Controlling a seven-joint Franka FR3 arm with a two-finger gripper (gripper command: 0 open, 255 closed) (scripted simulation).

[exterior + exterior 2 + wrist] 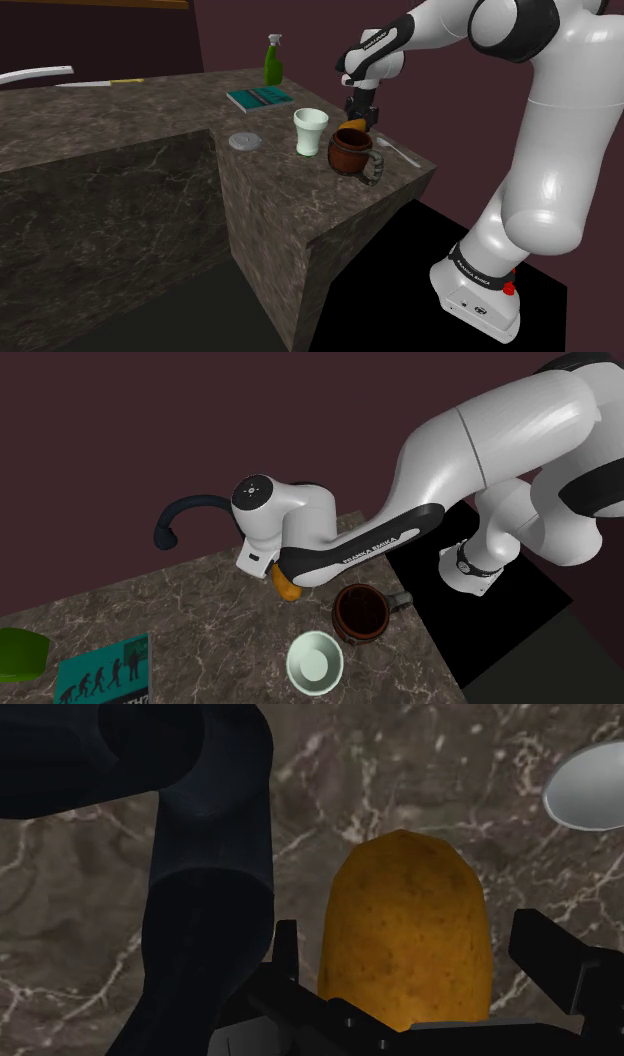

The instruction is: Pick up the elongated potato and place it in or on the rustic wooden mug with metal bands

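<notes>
The elongated orange-brown potato (405,939) sits between the two black fingers of my gripper (415,952). The fingers stand apart, with a narrow gap on each side of the potato, so the gripper is open and not clasping it. In the shoulder view the gripper (360,112) points down at the potato (352,126), just behind the brown wooden mug with bands (352,152). In the second exterior view the potato (285,585) peeks out under the hand, close to the mug (360,612). I cannot tell whether the potato rests on the counter.
On the dark marble counter (150,150) stand a white cup (310,130) beside the mug, a spoon (400,152), a grey disc (244,141), a teal book (260,97) and a green spray bottle (273,60). A black curved pipe (185,512) rises close to the hand.
</notes>
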